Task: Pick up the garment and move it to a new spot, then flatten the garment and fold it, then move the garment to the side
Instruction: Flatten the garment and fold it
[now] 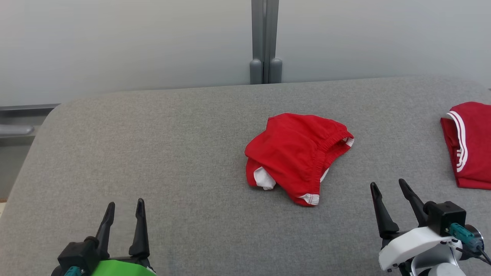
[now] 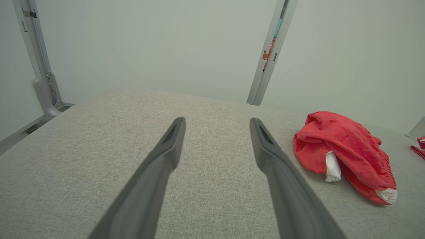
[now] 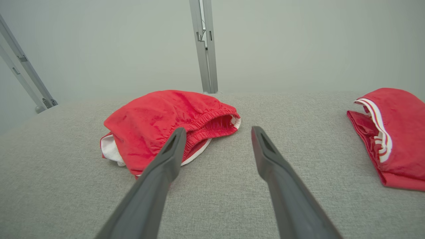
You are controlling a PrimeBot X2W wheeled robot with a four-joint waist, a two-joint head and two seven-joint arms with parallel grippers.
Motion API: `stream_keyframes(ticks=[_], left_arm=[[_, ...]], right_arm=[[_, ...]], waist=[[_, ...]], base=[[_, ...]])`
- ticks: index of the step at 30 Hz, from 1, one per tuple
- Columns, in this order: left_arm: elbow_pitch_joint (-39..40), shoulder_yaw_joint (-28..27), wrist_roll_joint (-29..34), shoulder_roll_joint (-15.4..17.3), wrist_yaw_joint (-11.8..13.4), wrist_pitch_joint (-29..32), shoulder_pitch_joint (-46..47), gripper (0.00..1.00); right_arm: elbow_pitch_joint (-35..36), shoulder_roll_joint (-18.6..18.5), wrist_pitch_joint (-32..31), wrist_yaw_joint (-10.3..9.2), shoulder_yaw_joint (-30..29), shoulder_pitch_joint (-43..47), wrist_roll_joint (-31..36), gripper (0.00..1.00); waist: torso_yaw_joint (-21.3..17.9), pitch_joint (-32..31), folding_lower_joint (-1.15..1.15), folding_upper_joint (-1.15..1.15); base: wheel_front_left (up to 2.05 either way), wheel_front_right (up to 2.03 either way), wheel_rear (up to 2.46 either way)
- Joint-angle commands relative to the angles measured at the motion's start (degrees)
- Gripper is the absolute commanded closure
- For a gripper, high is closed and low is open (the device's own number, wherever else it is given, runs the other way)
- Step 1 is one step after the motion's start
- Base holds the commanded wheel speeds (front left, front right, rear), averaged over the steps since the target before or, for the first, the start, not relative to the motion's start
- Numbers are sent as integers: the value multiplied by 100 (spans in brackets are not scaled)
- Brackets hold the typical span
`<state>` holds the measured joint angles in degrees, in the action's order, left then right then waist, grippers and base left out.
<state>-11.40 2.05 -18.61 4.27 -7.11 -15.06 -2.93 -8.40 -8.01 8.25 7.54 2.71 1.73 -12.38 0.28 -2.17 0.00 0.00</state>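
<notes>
The garment is a small pair of bright red shorts, crumpled in a loose heap rather than spread flat. It lies on the grey padded surface, a little right of centre, midway between near and far edges. Its gathered elastic waistband faces right and gapes slightly. White fabric pokes out at its near left, and white trim edges its nearest tip.

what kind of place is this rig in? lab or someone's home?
Probably a lab test cell, not a home: a grey fabric-covered padded table, plain pale partition panels joined by a grey metal post, and a crumpled red garment with white trim laid out as a work piece.
</notes>
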Motion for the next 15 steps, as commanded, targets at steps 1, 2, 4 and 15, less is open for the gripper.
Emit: stream_keyframes(ticks=[1,2,4,15], left_arm=[[-53,60,-4,30,-29,-12,47,0],[-117,122,-7,78,-34,-12,108,0],[-202,279,-32,159,-31,-12,260,0],[-613,1635,-461,296,-38,527,1420,0]], right_arm=[[-5,-12,42,-11,-5,30,-23,0],[-11,-14,41,-11,-5,27,-40,0],[-14,-30,22,-11,32,13,-45,0],[-2,-86,-20,-11,168,-163,-88,0]], waist=[[-10,15,0,0],[-20,25,0,0],[-64,41,0,0],[-771,283,0,0]], base=[[0,0,0],[0,0,0],[0,0,0],[0,0,0]])
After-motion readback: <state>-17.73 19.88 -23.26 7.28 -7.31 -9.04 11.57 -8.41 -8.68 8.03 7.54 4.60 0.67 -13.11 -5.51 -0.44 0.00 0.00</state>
